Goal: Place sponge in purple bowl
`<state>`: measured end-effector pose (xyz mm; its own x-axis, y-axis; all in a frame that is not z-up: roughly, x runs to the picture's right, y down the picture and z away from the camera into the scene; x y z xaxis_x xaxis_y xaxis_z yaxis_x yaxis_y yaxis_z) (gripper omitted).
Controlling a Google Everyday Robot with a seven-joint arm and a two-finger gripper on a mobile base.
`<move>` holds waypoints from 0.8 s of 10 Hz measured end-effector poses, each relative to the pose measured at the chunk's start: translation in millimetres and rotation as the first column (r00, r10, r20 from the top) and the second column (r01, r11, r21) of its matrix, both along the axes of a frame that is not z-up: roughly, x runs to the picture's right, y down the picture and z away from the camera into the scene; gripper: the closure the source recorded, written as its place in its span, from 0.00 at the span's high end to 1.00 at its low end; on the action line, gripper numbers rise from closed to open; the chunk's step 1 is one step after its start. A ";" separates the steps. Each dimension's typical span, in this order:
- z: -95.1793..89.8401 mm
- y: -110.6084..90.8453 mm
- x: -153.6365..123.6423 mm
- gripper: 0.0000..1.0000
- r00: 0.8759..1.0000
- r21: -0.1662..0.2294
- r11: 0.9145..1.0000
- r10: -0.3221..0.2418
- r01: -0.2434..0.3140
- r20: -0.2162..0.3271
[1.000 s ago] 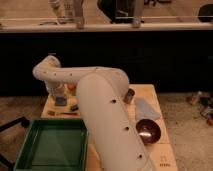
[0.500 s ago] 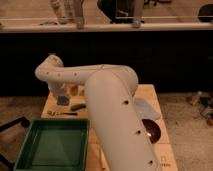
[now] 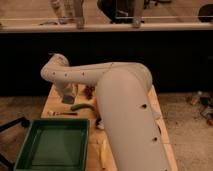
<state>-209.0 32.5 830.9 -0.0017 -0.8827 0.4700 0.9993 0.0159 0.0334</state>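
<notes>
My white arm [image 3: 125, 100] fills the middle of the view and reaches to the table's far left corner. The gripper [image 3: 69, 93] hangs there, above the table; whether it holds anything cannot be told. The purple bowl is hidden behind the arm.
A green tray [image 3: 52, 145] stands at the front left of the wooden table [image 3: 54, 102]. A long green object [image 3: 82, 106], a dark small item [image 3: 89, 91] and a utensil [image 3: 62, 114] lie near the gripper. A dark counter wall [image 3: 170, 60] runs behind the table.
The arm's thick link has swung across the right of the table and now covers the purple bowl. The gripper has stayed at the far left corner.
</notes>
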 end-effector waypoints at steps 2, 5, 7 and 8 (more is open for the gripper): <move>-3.3 0.1 27.8 0.00 0.998 0.014 0.999 0.053 -0.052 -0.036; -7.5 3.1 68.7 0.00 0.987 0.032 0.990 0.137 -0.135 -0.087; -12.3 7.5 94.7 0.00 0.974 0.047 0.981 0.193 -0.189 -0.118; -15.5 10.4 109.1 0.00 0.966 0.056 0.975 0.222 -0.216 -0.135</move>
